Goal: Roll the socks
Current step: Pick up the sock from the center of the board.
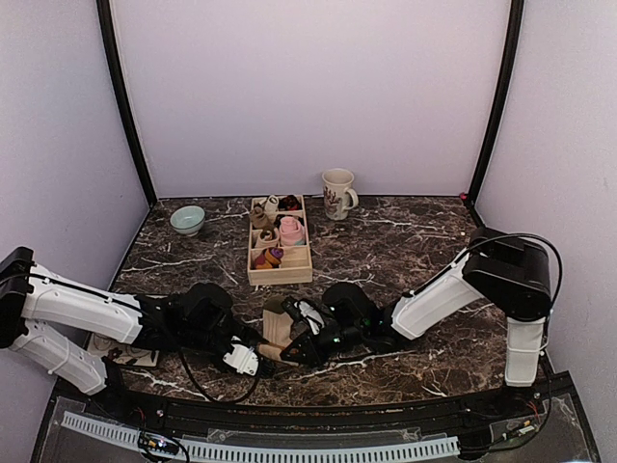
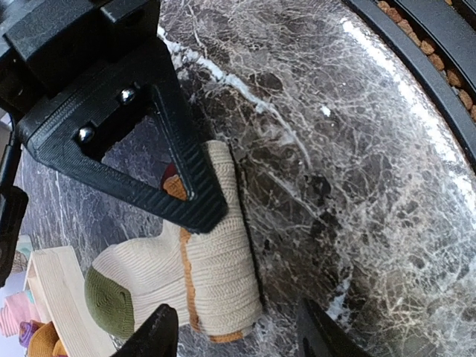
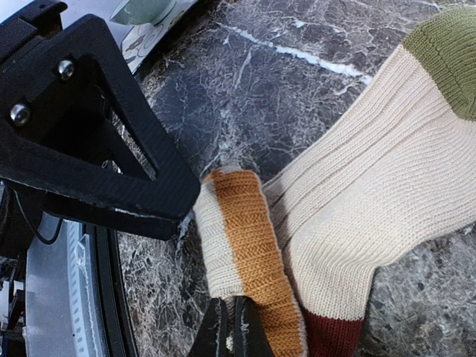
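Note:
A beige sock (image 1: pixel 277 326) with an olive patch, a dark red patch and an orange band lies on the marble near the front edge. Its orange-banded end is rolled up (image 3: pixel 245 238). My right gripper (image 3: pixel 230 336) is shut on the edge of that roll, and it shows in the top view (image 1: pixel 291 347). My left gripper (image 2: pixel 239 336) is open, its jaws standing either side of the rolled end of the sock (image 2: pixel 216 268); it meets the right gripper from the left (image 1: pixel 255 355). A striped bundle (image 1: pixel 268 257) sits in the wooden box.
A wooden compartment box (image 1: pixel 280 274) stands just behind the sock and holds a pink bundle (image 1: pixel 291 230) and small dark bundles. A mug (image 1: pixel 337 193) and a green bowl (image 1: pixel 187 220) stand at the back. The black front rail (image 1: pixel 289 410) is close.

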You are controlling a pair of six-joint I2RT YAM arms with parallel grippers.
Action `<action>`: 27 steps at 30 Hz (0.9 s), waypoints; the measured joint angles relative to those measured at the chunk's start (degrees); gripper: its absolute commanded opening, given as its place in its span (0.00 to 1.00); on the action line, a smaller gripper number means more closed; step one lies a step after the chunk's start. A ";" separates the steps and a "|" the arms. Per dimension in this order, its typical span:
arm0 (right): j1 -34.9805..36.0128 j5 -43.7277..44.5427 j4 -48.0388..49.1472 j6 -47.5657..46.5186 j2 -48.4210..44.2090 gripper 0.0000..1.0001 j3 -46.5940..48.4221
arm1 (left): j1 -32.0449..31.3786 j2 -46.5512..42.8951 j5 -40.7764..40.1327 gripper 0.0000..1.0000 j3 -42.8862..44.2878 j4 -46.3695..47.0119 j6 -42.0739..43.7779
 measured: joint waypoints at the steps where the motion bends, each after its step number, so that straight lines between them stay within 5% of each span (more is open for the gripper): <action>1: 0.00 -0.02 -0.02 0.26 0.00 0.00 0.02 | 0.00 0.70 0.02 0.56 0.39 -0.20 0.00; 5: -0.04 -0.04 -0.02 0.48 -0.02 0.00 0.20 | 0.00 2.73 0.04 0.53 1.81 -0.31 -0.28; 10: -0.04 -0.04 0.02 0.52 -0.02 0.00 0.13 | 0.00 6.36 0.02 0.36 5.64 -2.95 -1.16; 22: -0.04 0.04 1.64 1.66 -0.02 0.00 -0.81 | 0.00 10.51 -0.11 0.35 9.18 -7.65 -4.00; 25: -0.04 0.07 1.77 1.75 -0.02 0.00 -0.87 | 0.00 12.15 -0.85 0.06 10.56 -8.09 -4.81; 27: -0.04 0.13 1.81 1.77 -0.15 0.00 -0.98 | 0.02 13.60 -1.22 0.00 12.20 -9.05 -5.51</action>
